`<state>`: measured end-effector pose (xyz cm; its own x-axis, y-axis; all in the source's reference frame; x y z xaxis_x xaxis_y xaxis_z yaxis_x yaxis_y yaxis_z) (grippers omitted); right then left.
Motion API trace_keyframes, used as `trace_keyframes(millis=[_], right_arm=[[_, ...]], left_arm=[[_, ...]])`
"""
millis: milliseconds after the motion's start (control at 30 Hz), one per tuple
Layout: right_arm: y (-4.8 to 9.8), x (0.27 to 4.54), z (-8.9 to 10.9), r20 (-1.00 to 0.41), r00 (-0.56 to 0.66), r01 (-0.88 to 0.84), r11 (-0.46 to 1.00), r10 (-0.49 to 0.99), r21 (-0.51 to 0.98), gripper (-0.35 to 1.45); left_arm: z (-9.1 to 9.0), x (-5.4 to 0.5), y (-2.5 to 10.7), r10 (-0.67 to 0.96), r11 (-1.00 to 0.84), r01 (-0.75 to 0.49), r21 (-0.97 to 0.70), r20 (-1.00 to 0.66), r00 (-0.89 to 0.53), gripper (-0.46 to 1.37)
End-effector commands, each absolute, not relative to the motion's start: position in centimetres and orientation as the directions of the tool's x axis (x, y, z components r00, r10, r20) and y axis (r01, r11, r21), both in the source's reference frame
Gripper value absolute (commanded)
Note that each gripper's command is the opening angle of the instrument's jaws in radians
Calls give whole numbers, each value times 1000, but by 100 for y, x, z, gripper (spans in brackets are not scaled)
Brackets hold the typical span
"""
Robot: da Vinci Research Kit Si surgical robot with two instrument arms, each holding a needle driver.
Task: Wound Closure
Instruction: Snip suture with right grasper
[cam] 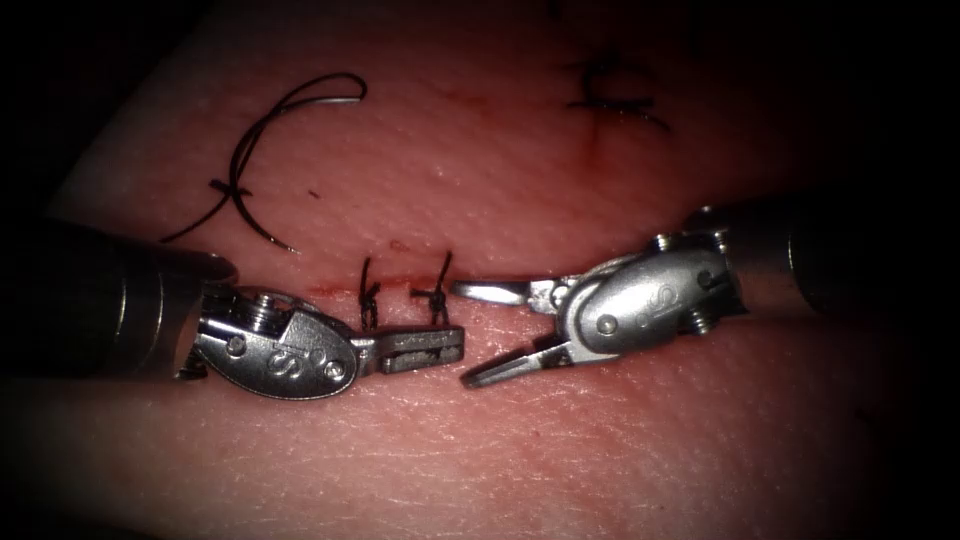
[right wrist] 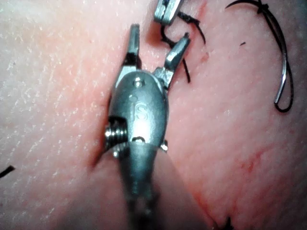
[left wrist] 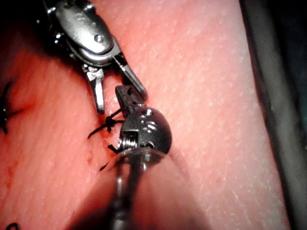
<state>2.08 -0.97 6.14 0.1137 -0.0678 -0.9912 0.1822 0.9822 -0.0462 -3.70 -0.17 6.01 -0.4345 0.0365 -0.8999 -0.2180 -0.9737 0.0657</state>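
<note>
**Endoscope view: two knots on the cut, needle lying loose**

The pink, slab-like pork tissue (cam: 620,440) lies under both tools, its thin red cut (cam: 400,285) running just beyond the tips of the jaws. The left arm's steel needle driver (cam: 425,348) has its jaws together; a dark trace sits between them, though whether that is thread I cannot tell. The right arm's steel needle driver (cam: 490,335) faces it tip to tip with its jaws spread apart and holding nothing.

Beyond and to the left of the left jaws, the curved steel needle (cam: 335,92) rests on the tissue, left of the cut, free of either tool and not in the tissue, with its black thread (cam: 235,185) looped beside it. Just beyond the left jaws stand two short black knotted stitches (cam: 370,295) across the cut, ends upright. As a judgement, these two stitches look tied and trimmed; any further length of cut is left.
</note>
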Motion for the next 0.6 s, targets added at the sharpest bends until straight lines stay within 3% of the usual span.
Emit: trace_keyframes(millis=[33, 600], right_arm=[[-96, 211, 615, -991, 115, 184, 982, -67, -45, 126], [-99, 246, 610, -991, 47, 153, 981, -128, -119, 129]], left_arm=[[599, -370, -18, 29, -976, -208, 69, -899, -437, -35], [592, -372, -20, 19, -976, -203, 79, -898, -440, -35]])
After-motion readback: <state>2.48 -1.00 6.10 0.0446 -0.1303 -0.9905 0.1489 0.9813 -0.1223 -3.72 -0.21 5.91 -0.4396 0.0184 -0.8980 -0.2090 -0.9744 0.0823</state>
